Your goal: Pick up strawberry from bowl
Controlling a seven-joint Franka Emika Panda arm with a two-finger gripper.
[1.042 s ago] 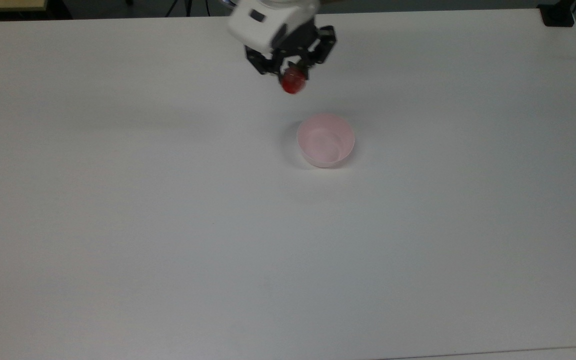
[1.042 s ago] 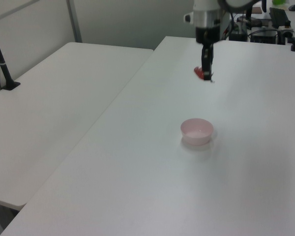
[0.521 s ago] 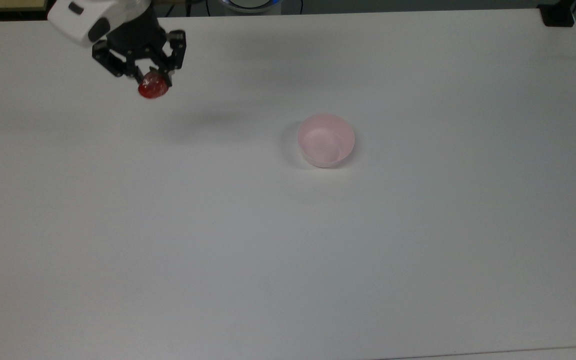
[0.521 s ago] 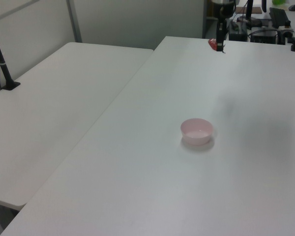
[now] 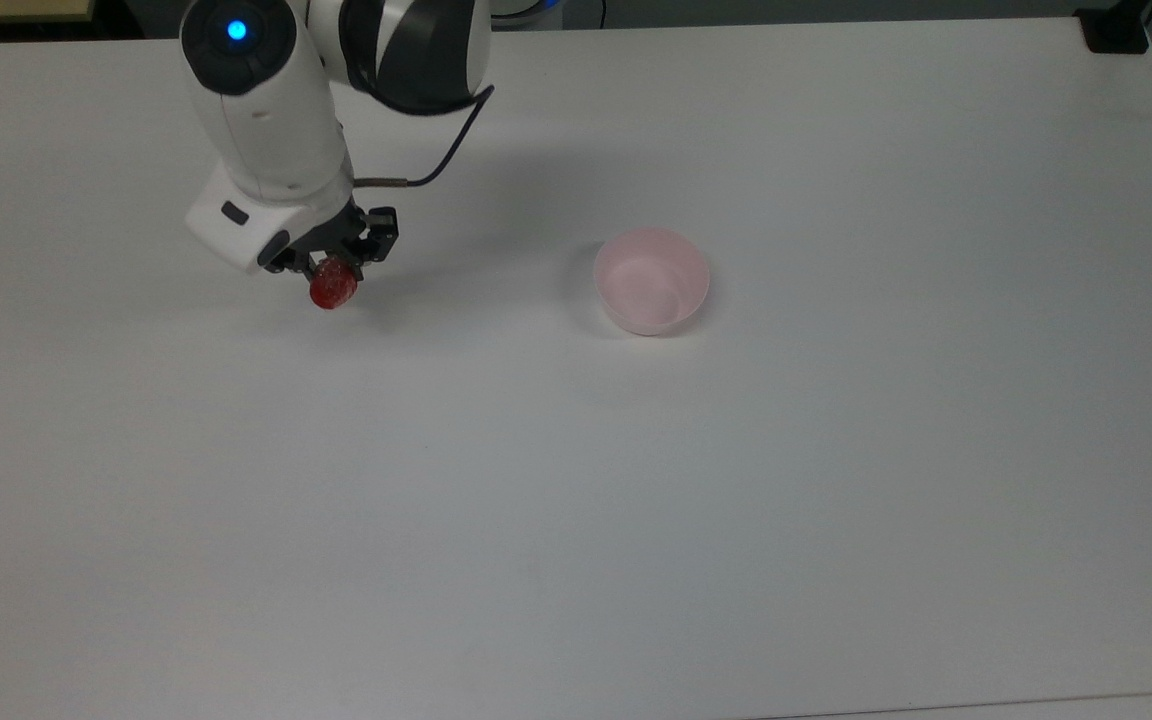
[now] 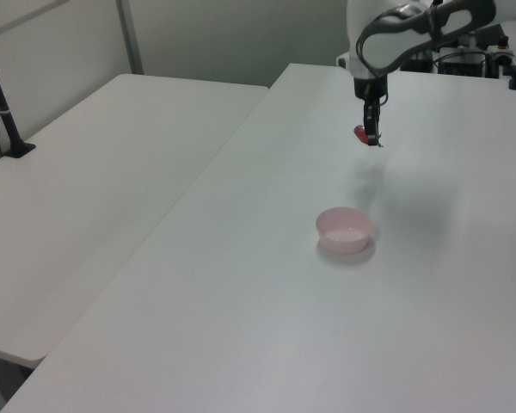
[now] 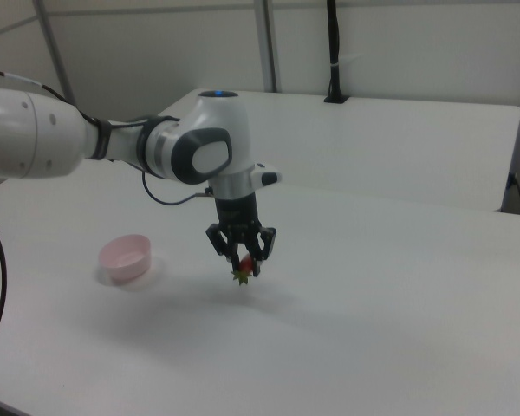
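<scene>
Gripper (image 5: pixel 336 272) fingers clamped on strawberry (image 5: pixel 333 289) — fruit hangs between fingertips, clear above counter (image 5: pixel 836 500), well apart from bowl (image 5: pixel 651 279). Bowl sits empty near top view's middle. Pick looks done; firm pinch keeps glossy fruit from slipping.

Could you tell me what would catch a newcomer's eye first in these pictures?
The red strawberry stands out, pinched in the pincer above the white table, toward the top view's left. The pale pink bowl sits empty near the middle, well apart from it.
</scene>
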